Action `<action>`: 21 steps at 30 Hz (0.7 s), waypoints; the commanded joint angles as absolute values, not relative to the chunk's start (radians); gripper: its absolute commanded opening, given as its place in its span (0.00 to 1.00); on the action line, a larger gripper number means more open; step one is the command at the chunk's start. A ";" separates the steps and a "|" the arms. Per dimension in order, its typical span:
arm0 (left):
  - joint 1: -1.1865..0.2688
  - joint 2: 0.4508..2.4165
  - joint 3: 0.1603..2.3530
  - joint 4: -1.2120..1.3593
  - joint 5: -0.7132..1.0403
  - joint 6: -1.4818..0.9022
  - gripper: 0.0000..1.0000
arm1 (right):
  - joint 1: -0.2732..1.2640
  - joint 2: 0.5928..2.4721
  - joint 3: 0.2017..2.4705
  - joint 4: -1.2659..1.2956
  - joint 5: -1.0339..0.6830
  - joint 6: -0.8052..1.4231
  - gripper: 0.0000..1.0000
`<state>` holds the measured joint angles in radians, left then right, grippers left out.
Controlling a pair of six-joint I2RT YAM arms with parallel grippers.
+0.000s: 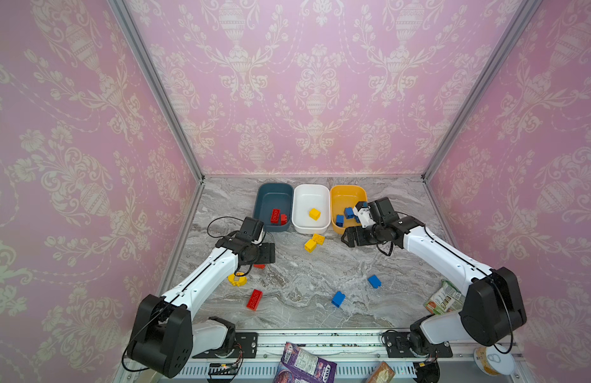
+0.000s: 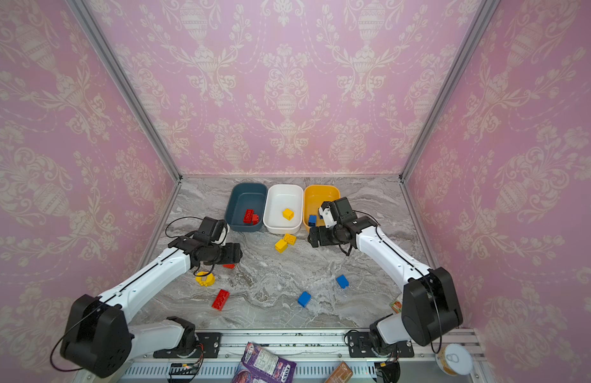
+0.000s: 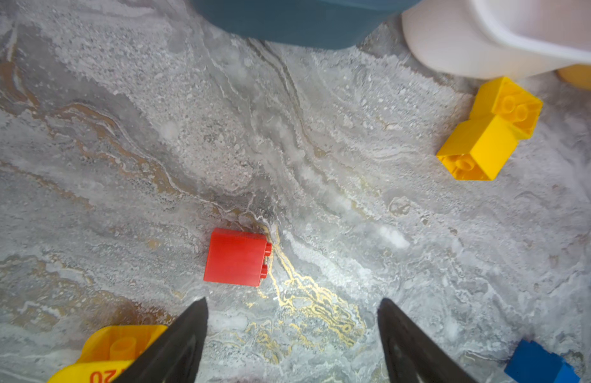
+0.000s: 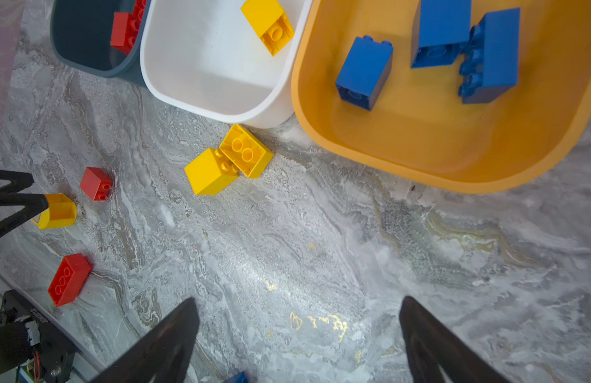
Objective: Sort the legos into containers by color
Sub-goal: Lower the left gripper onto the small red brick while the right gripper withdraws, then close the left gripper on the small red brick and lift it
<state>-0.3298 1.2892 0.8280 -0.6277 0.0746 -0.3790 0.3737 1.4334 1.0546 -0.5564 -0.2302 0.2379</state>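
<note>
- Legos lay partly sorted in both top views: red bricks [image 1: 276,216] in the teal tub [image 1: 274,195], one yellow brick [image 1: 315,214] in the white tub [image 1: 311,195], and blue bricks [image 1: 349,212] in the yellow-orange tub [image 1: 347,194]. On the marble table [image 1: 320,315] lay a yellow pair [image 1: 310,245] touching each other just before the white tub, two loose blue bricks [image 1: 338,298], a long red brick [image 1: 254,299] and a round yellow piece [image 1: 237,280].
- Left wrist view: the left gripper [image 3: 293,299] stood spread and empty. A small red brick [image 3: 236,260] lay on its side just ahead of the fingertips, untouched.
- Right wrist view: the right gripper [image 4: 299,298] hung wide apart over bare marble, holding nothing, near the yellow-orange tub with its three blue bricks.
</note>
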 commanded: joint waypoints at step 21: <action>-0.334 1.565 0.942 -0.731 -0.035 -0.252 0.74 | 0.360 1.384 0.994 -0.572 -0.277 0.250 0.98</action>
